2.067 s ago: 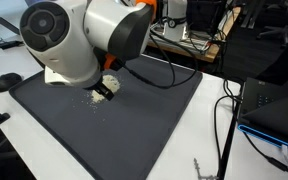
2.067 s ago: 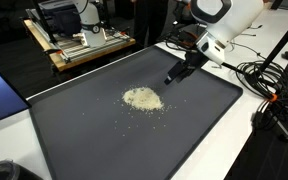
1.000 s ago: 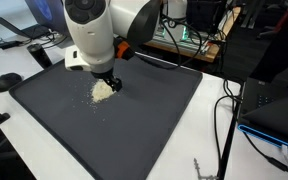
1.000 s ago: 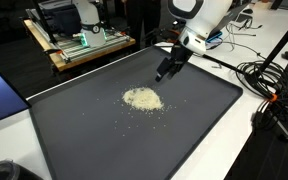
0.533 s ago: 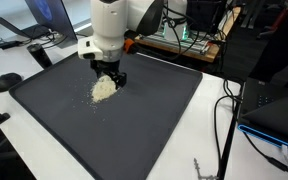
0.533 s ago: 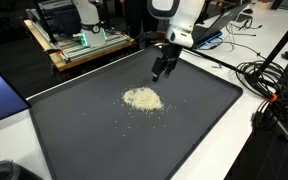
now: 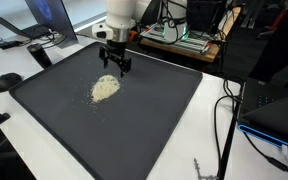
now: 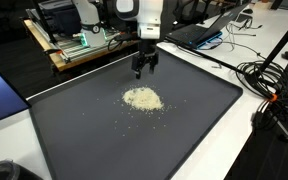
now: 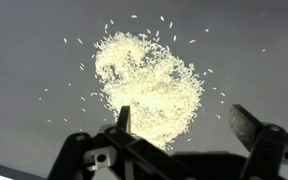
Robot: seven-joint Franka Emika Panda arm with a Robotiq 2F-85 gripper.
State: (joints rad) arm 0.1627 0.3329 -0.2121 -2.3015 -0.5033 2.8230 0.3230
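A white worktop [image 7: 196, 140] carries a large dark grey mat [image 7: 134, 125] with a slightly raised rim, which covers most of the surface seen in both exterior views. Near the mat's middle lies a small heap of pale grains [image 7: 104, 88], with loose grains scattered just around it. On the bare white strip beside the mat, black cables [image 7: 221, 130] trail across the worktop. A black rounded object [image 7: 6, 82] sits just off one corner of the mat.

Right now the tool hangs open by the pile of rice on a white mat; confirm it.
Wrong colour: the mat is dark grey, not white, in both exterior views. The tool does hang open by the pile of rice.
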